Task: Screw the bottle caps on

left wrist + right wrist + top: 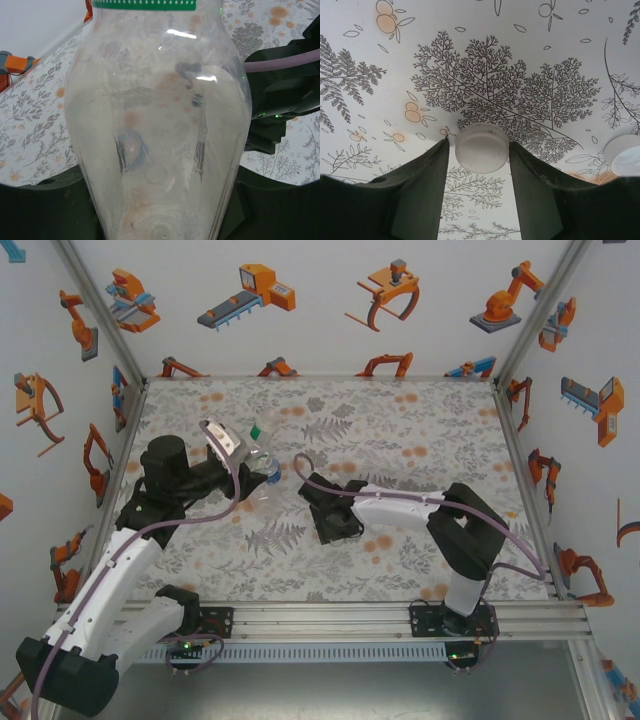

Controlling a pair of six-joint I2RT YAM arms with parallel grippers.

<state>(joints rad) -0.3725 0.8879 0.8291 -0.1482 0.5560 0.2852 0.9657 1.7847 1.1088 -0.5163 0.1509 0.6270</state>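
Note:
My left gripper [238, 476] is shut on a clear bottle [160, 125] with a green band [145, 4] at the top of the left wrist view. The dark fingers [45, 210] show on both sides of its lower body. In the top view this bottle [248, 452] lies tilted over the left middle of the table. My right gripper [479, 150] points down at the table, its two fingertips open around a small white bottle cap [482, 148] that rests on the floral cloth. A second white cap [624, 155] lies at the right edge of the right wrist view. In the top view the right gripper [336, 524] sits mid-table.
The floral cloth [400, 430] covers the table, walled by printed panels on three sides. My right arm [285, 95] is close to the right of the held bottle. A metal rail [330, 620] runs along the near edge.

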